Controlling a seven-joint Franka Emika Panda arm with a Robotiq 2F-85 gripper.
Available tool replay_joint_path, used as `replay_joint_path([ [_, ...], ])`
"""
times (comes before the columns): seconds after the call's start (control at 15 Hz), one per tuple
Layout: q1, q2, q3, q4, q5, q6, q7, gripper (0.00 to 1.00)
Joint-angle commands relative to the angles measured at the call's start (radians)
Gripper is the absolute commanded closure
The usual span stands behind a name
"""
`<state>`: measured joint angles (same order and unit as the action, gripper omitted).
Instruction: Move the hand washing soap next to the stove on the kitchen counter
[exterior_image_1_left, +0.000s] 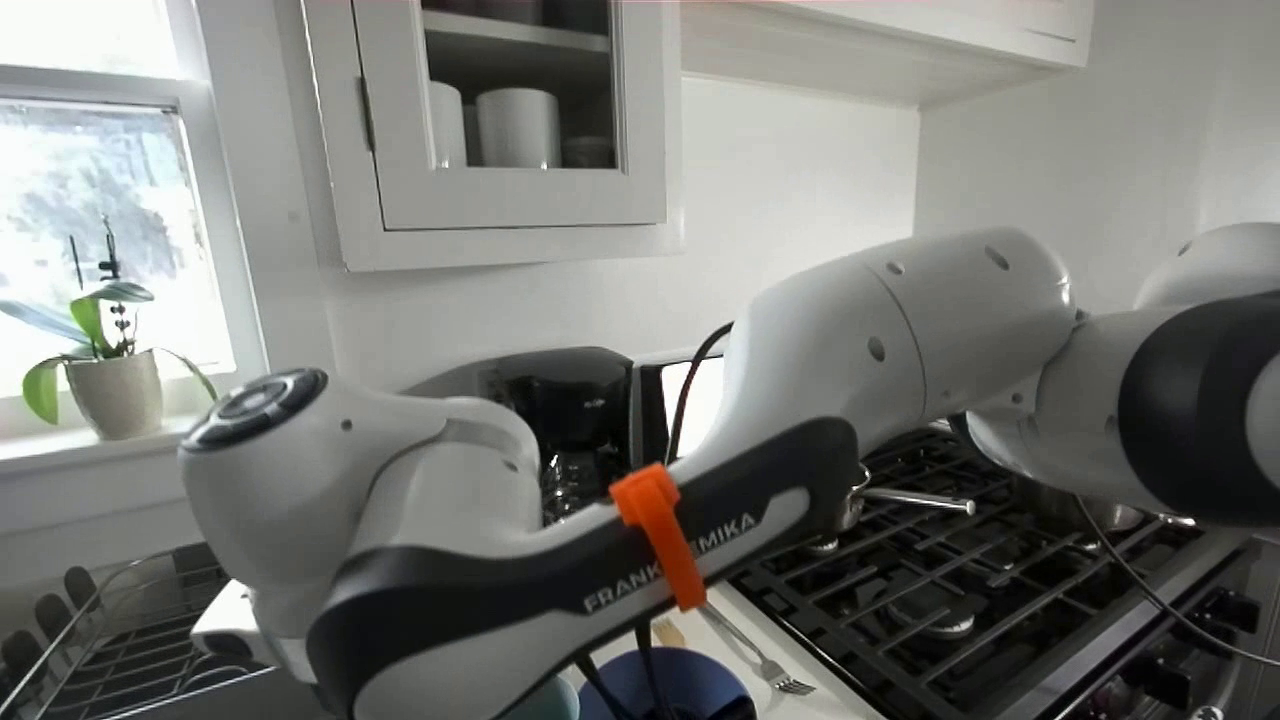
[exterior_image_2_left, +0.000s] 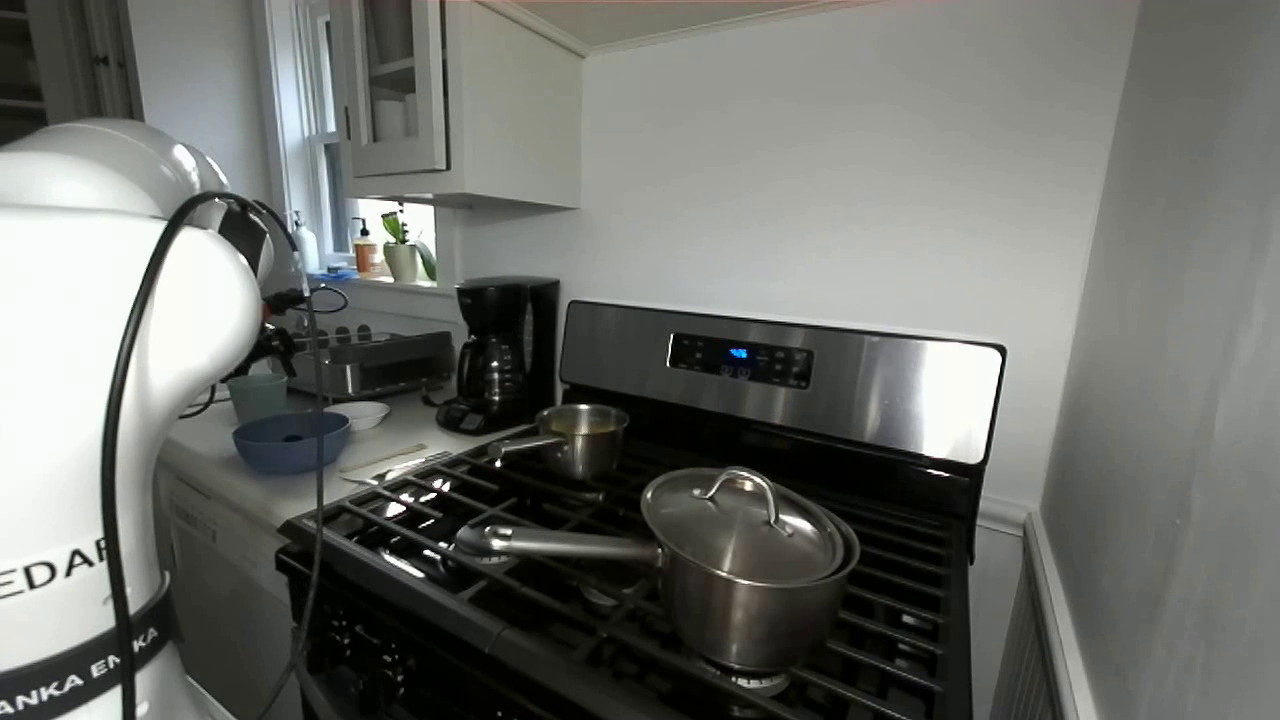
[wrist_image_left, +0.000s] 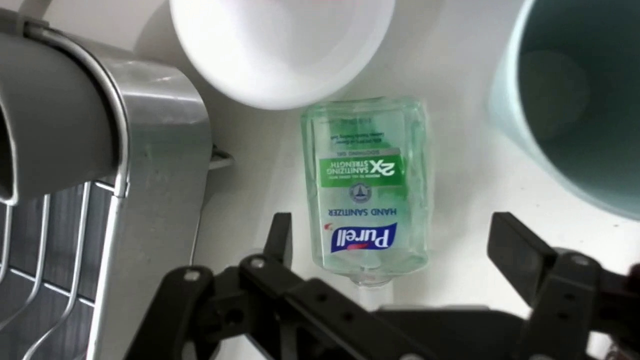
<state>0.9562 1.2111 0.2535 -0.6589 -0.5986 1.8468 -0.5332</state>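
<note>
My arm (exterior_image_1_left: 800, 360) wears smooth, rounded shells of whitish grey, dotted with small recesses (exterior_image_1_left: 876, 348), and a broad black band (exterior_image_1_left: 1185, 400) curves around one joint. Along a link (exterior_image_1_left: 540, 640) runs a dark panel (exterior_image_1_left: 580, 566) with pale capitals, "FRANK" among them, and a bright orange strap (exterior_image_1_left: 665, 540) wraps across. A dark disc of buttons (exterior_image_1_left: 255, 408) tops my wrist (exterior_image_1_left: 290, 485). In an exterior view my white column (exterior_image_2_left: 60, 350) shows dark letters (exterior_image_2_left: 45, 568) above a white-lettered black strip (exterior_image_2_left: 90, 668); a thick black cable (exterior_image_2_left: 110, 450) runs down it. My Robotiq gripper (wrist_image_left: 396, 245) is matte black: jointed linkages (wrist_image_left: 327, 312), silvery screw heads (wrist_image_left: 580, 259), flat-faced fingertips (wrist_image_left: 517, 255).

Glossy, smooth plastic sanitizer bottle (wrist_image_left: 367, 190)
</note>
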Motion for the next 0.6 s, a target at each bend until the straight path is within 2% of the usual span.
replay_joint_path([
  [0.0,0.033,0.073,-0.085,0.077,0.073,0.094,-0.02,0.0],
  [0.13,0.037,0.097,-0.11,0.088,0.115,0.129,-0.039,0.0],
  [0.2,0.019,0.091,-0.075,0.06,0.065,0.157,-0.025,0.0],
  [0.4,0.016,0.108,-0.077,0.06,0.067,0.207,-0.037,0.0],
  [0.47,0.036,0.127,-0.126,0.093,0.131,0.209,-0.066,0.0],
  [0.53,0.035,0.132,-0.13,0.094,0.141,0.21,-0.074,0.0],
])
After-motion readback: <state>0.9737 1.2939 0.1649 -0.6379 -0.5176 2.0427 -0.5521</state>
